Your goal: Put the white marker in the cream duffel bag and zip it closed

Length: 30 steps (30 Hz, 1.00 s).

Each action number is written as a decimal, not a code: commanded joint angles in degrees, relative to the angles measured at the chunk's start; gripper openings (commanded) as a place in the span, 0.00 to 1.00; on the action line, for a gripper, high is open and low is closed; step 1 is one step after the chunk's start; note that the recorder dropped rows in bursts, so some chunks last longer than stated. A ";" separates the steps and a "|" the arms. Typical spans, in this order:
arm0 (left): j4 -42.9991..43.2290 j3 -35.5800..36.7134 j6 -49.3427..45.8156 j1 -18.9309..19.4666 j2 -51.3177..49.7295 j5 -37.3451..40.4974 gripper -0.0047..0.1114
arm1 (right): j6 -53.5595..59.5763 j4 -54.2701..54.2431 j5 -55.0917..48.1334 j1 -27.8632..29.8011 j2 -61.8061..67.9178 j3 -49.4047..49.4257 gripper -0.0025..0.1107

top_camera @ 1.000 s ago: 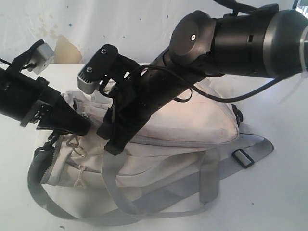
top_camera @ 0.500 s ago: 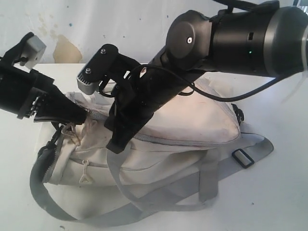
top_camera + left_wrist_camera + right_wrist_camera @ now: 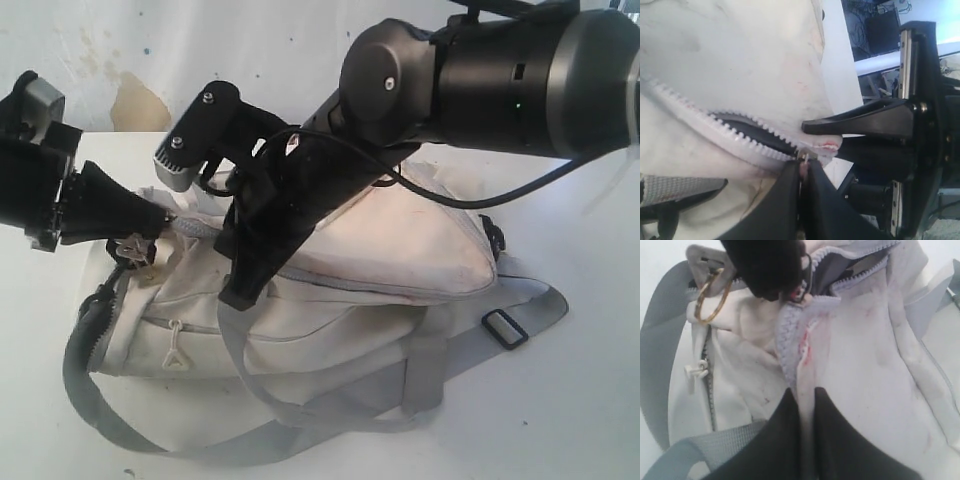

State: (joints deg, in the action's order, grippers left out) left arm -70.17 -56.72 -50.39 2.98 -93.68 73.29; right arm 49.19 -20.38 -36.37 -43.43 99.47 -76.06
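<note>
The cream duffel bag (image 3: 400,250) lies on its side on the white table (image 3: 580,400). Its main zipper (image 3: 735,135) is partly parted, and dark lining shows in the gap. My left gripper (image 3: 158,222) is at the bag's left end, shut on the zipper pull (image 3: 803,159). My right gripper (image 3: 238,292) reaches over the bag's top and is shut on a fold of its cream fabric (image 3: 805,370) just beside the zipper end. In the right wrist view the left gripper's black tip (image 3: 770,270) sits at the slider. The white marker is out of view.
A long grey shoulder strap (image 3: 150,440) loops over the table in front of the bag, with a black buckle (image 3: 508,328) at the right. A gold ring (image 3: 712,302) hangs near the bag's end. A stained wall (image 3: 130,100) stands behind.
My left gripper has drawn left with the zipper pull. The right gripper has closed onto the fabric fold.
</note>
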 commanded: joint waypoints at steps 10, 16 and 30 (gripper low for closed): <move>-6.26 -0.36 3.69 7.48 0.30 -3.33 0.04 | -2.91 13.31 -5.76 1.16 0.12 0.86 0.02; -7.61 -0.36 3.94 8.94 0.30 -6.77 0.04 | -3.03 15.53 -4.77 1.16 0.12 0.86 0.02; 5.56 -0.36 -16.00 -1.50 0.30 -3.33 0.04 | -4.48 15.53 -4.03 1.16 0.12 0.86 0.02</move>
State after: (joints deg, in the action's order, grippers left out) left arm -67.38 -56.86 -64.33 4.42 -93.81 69.22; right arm 45.40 -5.68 -41.44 -42.91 99.77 -75.32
